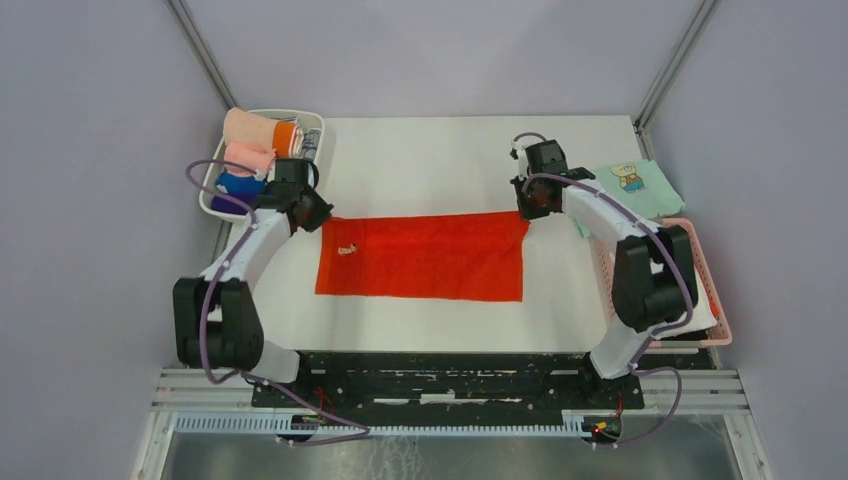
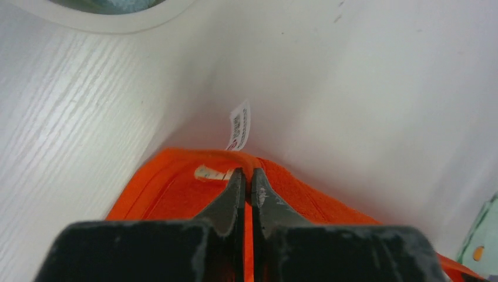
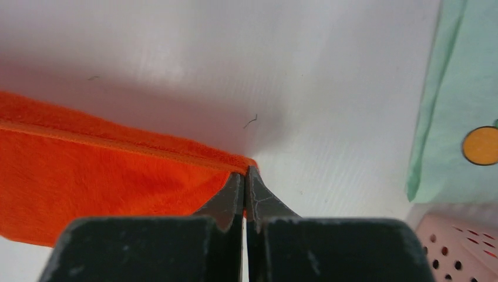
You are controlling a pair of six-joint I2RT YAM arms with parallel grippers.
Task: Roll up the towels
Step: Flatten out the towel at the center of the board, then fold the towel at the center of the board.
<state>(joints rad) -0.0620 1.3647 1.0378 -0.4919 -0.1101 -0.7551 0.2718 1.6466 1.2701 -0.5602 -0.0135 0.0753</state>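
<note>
A red-orange towel (image 1: 425, 256) lies spread out in the middle of the table, stretched between my two grippers. My left gripper (image 1: 318, 213) is shut on its far left corner; in the left wrist view the jaws (image 2: 247, 176) pinch the orange hem (image 2: 176, 194) beside a white label (image 2: 239, 125). My right gripper (image 1: 527, 208) is shut on its far right corner; in the right wrist view the jaws (image 3: 245, 174) pinch the towel's corner (image 3: 117, 176). A small print mark (image 1: 347, 249) shows near the towel's left side.
A white tray (image 1: 313, 121) at the far left holds rolled cloths, pink, orange and blue. A mint-green cloth with a bear print (image 1: 632, 186) lies at the far right, also in the right wrist view (image 3: 464, 100). A pink perforated basket (image 1: 700, 270) stands at the right edge.
</note>
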